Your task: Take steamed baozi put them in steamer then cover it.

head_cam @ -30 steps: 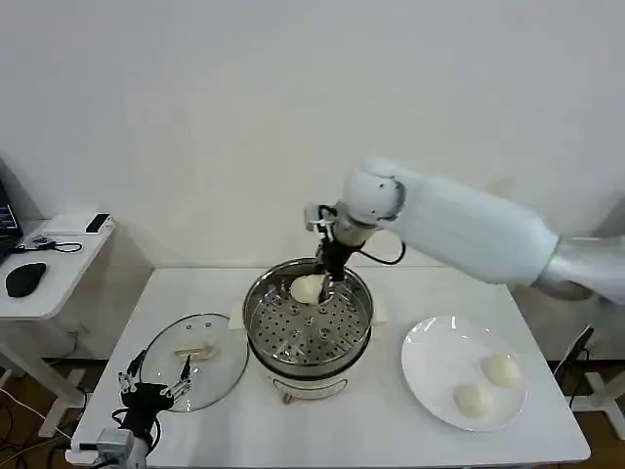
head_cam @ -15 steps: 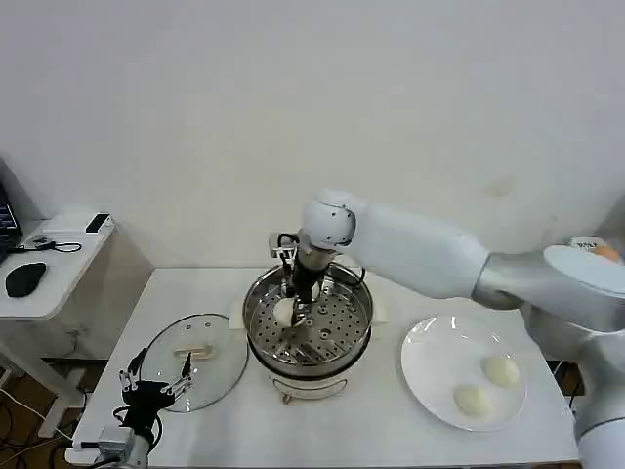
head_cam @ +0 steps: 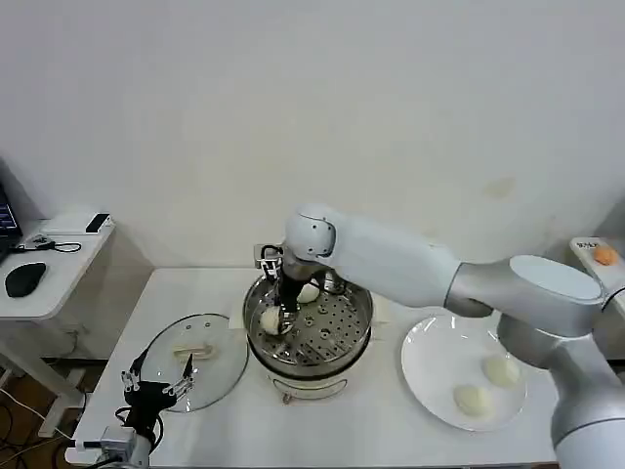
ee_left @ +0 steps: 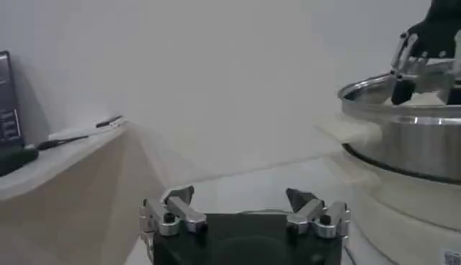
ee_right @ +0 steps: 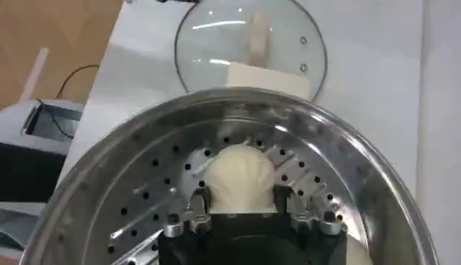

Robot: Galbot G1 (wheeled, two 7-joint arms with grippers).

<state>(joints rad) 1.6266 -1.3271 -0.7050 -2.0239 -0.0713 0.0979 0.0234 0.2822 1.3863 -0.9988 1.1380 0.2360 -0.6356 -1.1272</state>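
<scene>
Now the right gripper (head_cam: pixel 276 311) reaches down into the steamer (head_cam: pixel 309 329) and its fingers (ee_right: pixel 198 205) clasp one steamed baozi (ee_right: pixel 238 181), which rests on the perforated tray (ee_right: pixel 151 194) at the pot's left side. A second bun (head_cam: pixel 309 292) lies just behind the gripper. Two more buns (head_cam: pixel 486 385) are far to its right on the white plate (head_cam: pixel 430 366). The cover (head_cam: pixel 194 359) lies flat on the table (head_cam: pixel 371 420) to the gripper's left. The left gripper (ee_left: pixel 243 213) waits near the table's front left corner, fingers spread apart and empty.

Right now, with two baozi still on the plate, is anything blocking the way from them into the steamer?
Nothing visible does. The steamer is uncovered; the cover lies on the table to its left. The plate with two baozi sits on its right, bare table between. The right gripper is inside the steamer at a baozi.
</scene>
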